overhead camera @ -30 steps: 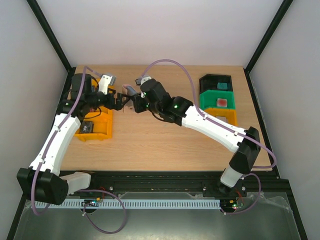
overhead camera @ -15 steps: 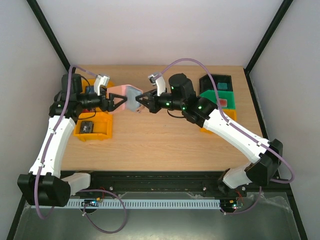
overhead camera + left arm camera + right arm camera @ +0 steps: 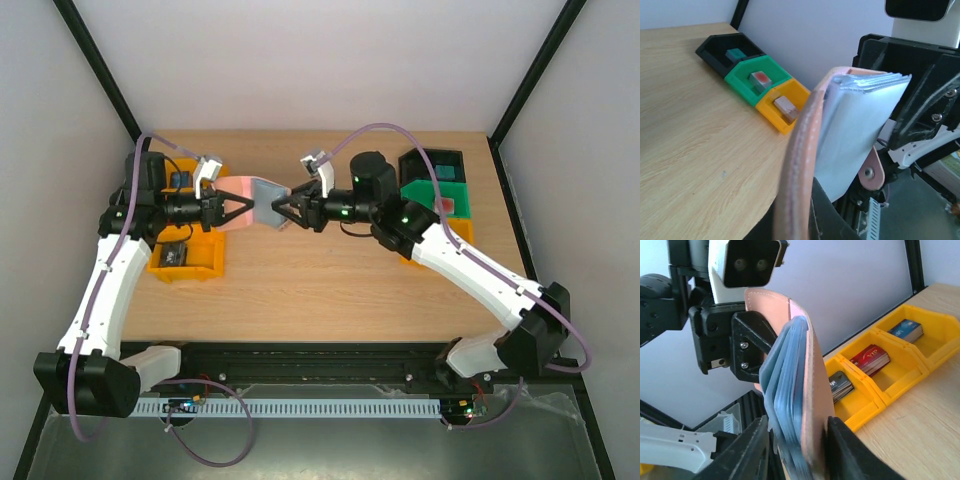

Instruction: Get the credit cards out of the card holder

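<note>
The card holder (image 3: 255,201) hangs above the table between the two arms, its brownish-pink cover (image 3: 813,385) beside pale blue inner pockets (image 3: 855,130). My left gripper (image 3: 232,208) is shut on the pink cover's edge (image 3: 800,170), one dark finger (image 3: 832,220) pressed against it. From the other side, my right gripper (image 3: 797,425) straddles the holder with its jaws apart. One finger (image 3: 840,440) touches the pink cover and the other stands slightly off the blue pockets. No credit cards show inside the pockets. Loose cards lie in the bins: red (image 3: 870,357), dark (image 3: 840,382), blue (image 3: 905,330).
Orange bins (image 3: 205,262) sit at the table's left under my left arm. A black bin (image 3: 432,165), a green bin (image 3: 440,200) and an orange one (image 3: 795,92) line the right side, holding a teal piece (image 3: 734,54) and a red one (image 3: 761,78).
My left gripper has closed on the holder's pink cover. My right gripper's jaws have loosened around the holder. Both arms lifted it a little higher.
</note>
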